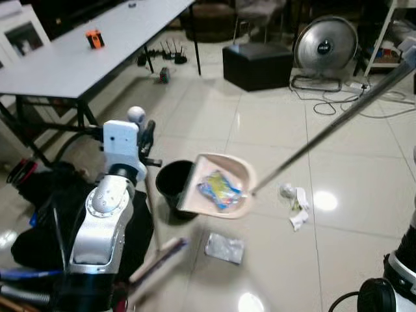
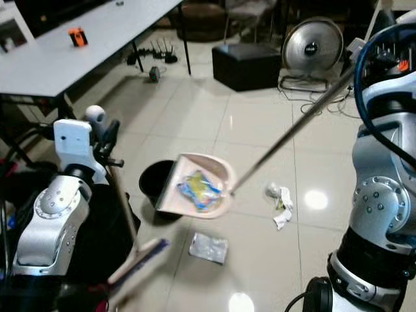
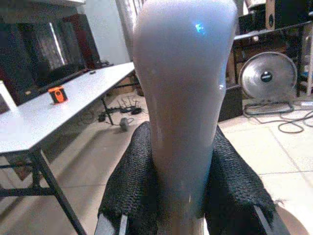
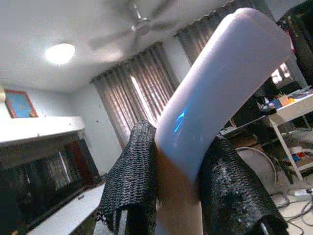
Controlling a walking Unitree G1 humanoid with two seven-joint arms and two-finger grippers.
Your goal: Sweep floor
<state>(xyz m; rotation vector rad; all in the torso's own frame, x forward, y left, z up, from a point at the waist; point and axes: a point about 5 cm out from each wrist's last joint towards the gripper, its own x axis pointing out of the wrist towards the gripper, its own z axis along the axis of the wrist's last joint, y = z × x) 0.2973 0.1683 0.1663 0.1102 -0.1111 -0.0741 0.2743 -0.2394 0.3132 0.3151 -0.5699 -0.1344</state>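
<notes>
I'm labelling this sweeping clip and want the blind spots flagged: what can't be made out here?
- Broom head: motion-blurred in both eye views.
- Black bin: inside hidden by the dustpan.
- Wrapper print: too small.
- Left gripper: broom handle blocks the floor.

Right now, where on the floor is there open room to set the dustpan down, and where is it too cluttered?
Bare tile lies between the black box, the fan and the dustpan, and along the white table. It is crowded around the black bin: the dustpan hangs over its rim, crumpled paper lies to its right and a clear wrapper just below it.
</notes>
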